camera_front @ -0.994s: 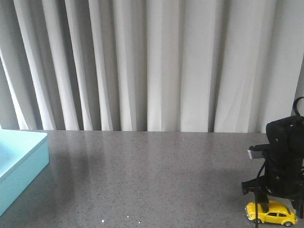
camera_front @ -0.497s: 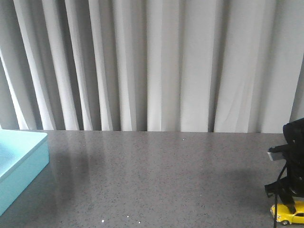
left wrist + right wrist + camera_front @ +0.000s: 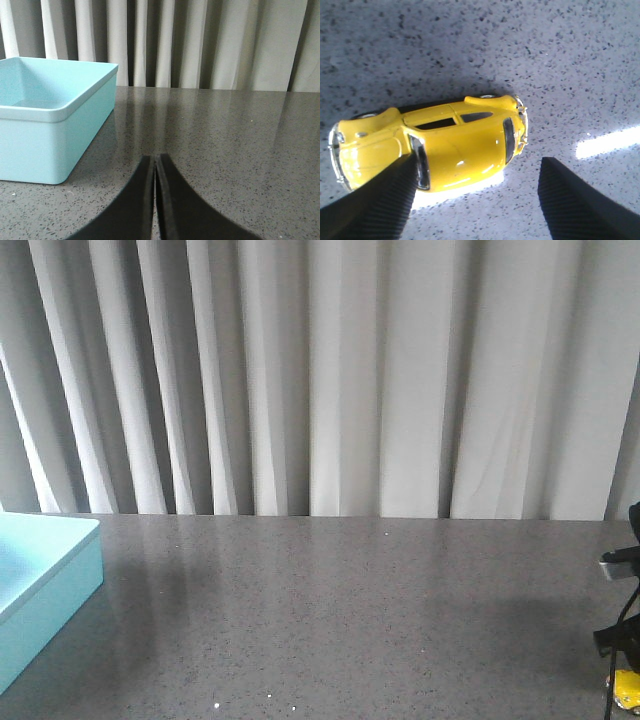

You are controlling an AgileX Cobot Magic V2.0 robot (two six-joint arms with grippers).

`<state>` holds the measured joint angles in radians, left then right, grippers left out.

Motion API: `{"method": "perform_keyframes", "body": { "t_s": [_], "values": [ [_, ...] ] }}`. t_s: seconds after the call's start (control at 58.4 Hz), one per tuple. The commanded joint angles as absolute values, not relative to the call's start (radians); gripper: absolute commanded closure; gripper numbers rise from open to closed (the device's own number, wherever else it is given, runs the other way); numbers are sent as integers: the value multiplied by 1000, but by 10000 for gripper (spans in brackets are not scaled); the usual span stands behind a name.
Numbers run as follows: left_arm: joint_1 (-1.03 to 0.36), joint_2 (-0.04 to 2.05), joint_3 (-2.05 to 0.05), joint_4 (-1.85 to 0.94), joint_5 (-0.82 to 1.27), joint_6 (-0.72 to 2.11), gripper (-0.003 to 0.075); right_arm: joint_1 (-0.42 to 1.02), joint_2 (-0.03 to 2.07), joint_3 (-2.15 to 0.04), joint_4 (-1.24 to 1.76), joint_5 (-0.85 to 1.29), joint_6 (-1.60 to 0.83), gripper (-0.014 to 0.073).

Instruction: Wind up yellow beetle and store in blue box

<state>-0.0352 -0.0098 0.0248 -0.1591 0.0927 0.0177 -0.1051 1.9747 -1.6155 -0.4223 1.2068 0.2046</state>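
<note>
The yellow beetle (image 3: 445, 145) stands on its wheels on the grey table, filling the right wrist view. In the front view only a sliver of the beetle (image 3: 628, 690) shows at the right edge. My right gripper (image 3: 479, 167) hangs over it, open, jaws wide apart. One finger (image 3: 380, 200) overlaps the car at its windscreen and the other (image 3: 580, 200) is off past its tail. The blue box (image 3: 40, 585) sits at the far left. It is also seen as a box (image 3: 50, 120) in the left wrist view, beside my shut, empty left gripper (image 3: 155, 162).
A grey speckled table (image 3: 320, 620) runs across the front view, with a pleated white curtain (image 3: 320, 380) behind its far edge. My right arm (image 3: 625, 635) is cut off by the right edge of that view.
My right arm has slid to the right, nearly out of the front view, and the yellow beetle has moved right with it. The blue box has stayed put.
</note>
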Motion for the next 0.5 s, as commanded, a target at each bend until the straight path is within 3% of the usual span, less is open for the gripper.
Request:
{"method": "perform_keyframes", "body": {
  "t_s": [0.0,0.24,0.48],
  "values": [
    [-32,-27,15,-163,19,11,726,-137,1945,-1620,-473,1288,200,88],
    [-32,-27,15,-163,19,11,726,-186,1865,-1646,-345,1183,191,88],
    [-32,-27,15,-163,19,11,726,-193,1726,-1871,93,1032,53,88]
  ]
}}
